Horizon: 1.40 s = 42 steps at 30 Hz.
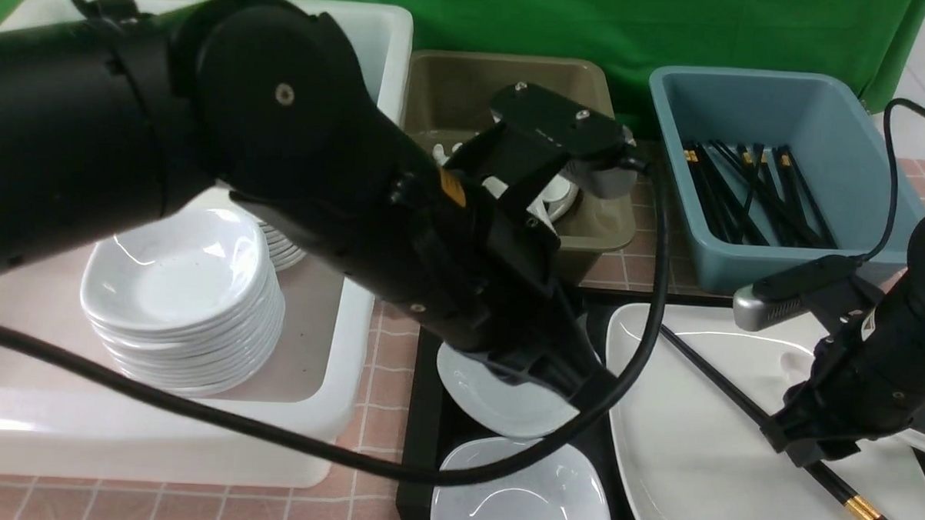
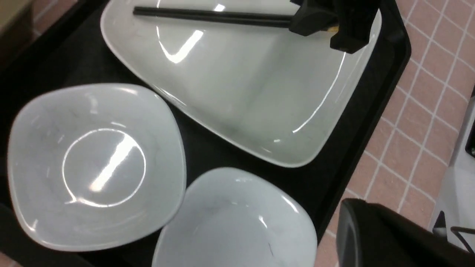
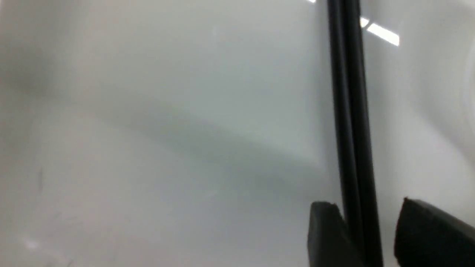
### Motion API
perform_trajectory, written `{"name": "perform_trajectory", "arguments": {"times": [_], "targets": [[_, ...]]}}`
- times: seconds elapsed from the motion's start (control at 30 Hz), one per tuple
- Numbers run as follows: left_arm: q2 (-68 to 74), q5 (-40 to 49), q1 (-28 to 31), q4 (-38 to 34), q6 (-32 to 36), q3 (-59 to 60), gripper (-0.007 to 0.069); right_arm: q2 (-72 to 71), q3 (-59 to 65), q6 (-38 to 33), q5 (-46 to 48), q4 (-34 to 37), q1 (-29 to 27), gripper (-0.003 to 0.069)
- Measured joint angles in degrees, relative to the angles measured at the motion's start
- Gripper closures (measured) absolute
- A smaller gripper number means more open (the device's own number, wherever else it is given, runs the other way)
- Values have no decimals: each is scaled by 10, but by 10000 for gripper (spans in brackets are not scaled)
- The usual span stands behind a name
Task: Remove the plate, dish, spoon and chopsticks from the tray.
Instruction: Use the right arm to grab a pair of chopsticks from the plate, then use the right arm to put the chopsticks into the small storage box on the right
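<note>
Where the right fingers (image 3: 324, 237) stand apart, we see them straddle the thin black chopsticks (image 3: 350, 111), which lie across the glossy white rounded-square plate (image 1: 702, 453) on the black rimmed tray (image 1: 425, 413). The left fingers (image 2: 374, 237) are together, over the small squarish dishes (image 2: 96, 167).

Chopsticks (image 1: 716, 378) lying across the plate (image 1: 701, 468), plate sitting on the tray (image 1: 424, 397), two dishes (image 1: 488, 399) lying left of the plate.

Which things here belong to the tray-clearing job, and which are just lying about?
Job: tray, plate, chopsticks lying on it, near dish, far dish.
Lying about: white tub of stacked dishes, olive bin, blue bin of spare chopsticks (likely drop-offs), green cloth.
</note>
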Motion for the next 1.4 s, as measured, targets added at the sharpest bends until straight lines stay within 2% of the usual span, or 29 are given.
{"name": "perform_trajectory", "arguments": {"times": [0.13,0.5,0.6,0.67,0.7,0.97,1.07,1.2,1.27,1.4], "targets": [[1,-23,0,1,2,-1,628,20,-1,1,0,1,-17,338],[1,-34,0,7,11,-1,628,55,-4,0,-9,6,-18,338],[1,-36,0,8,12,-1,628,57,-5,1,-8,8,-18,371],[1,-36,0,8,12,-1,628,57,-7,-3,-3,11,-18,477],[1,-36,0,8,12,-1,628,57,-7,-3,-3,15,-18,490],[1,-60,0,9,12,-1,628,39,-6,-59,61,72,-10,487],[1,-113,0,9,18,-1,628,-11,-6,-91,94,105,16,487],[1,-180,0,10,26,-3,627,-98,-10,-92,139,118,40,487],[1,-200,0,10,26,-3,627,-113,-15,-88,147,118,40,487],[1,-309,0,14,28,-3,627,-171,-79,-83,127,118,20,487]]}}
